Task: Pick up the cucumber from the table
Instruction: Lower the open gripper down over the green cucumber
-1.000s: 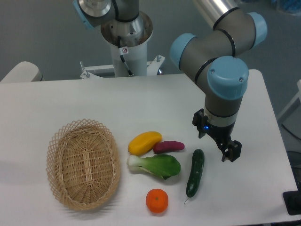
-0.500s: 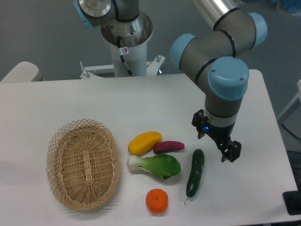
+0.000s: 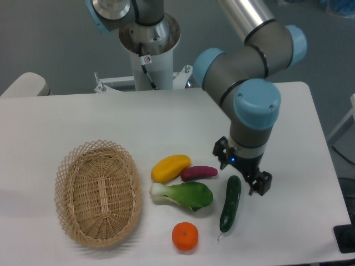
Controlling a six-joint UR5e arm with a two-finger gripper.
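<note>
A: Six items on the table (image 3: 83, 116): cucumber (image 3: 230, 203), bok choy (image 3: 183, 194), eggplant (image 3: 198, 172), yellow mango-like fruit (image 3: 171, 168), orange (image 3: 184, 236), wicker basket (image 3: 98, 191). Location of the cucumber?

B: Lying flat near the front right of the table, long axis running near-to-far with a slight lean, thin stem tip at the near end. Bok choy just beside it on the left, not touching as far as can be seen.

A: Pincer (image 3: 242, 170) status?

B: Spread apart, holding nothing. It sits over the cucumber's far end, one finger by the eggplant side, the other to the right of the cucumber.

A: Handling note for the grasp?

B: Judgement only: centre over the cucumber's middle, not the far tip, so it lifts level. Keep the fingers straddling the narrow width, square to the long axis. Descend straight, clear of the bok choy leaves, and close gently; the glossy skin looks slippery.
</note>
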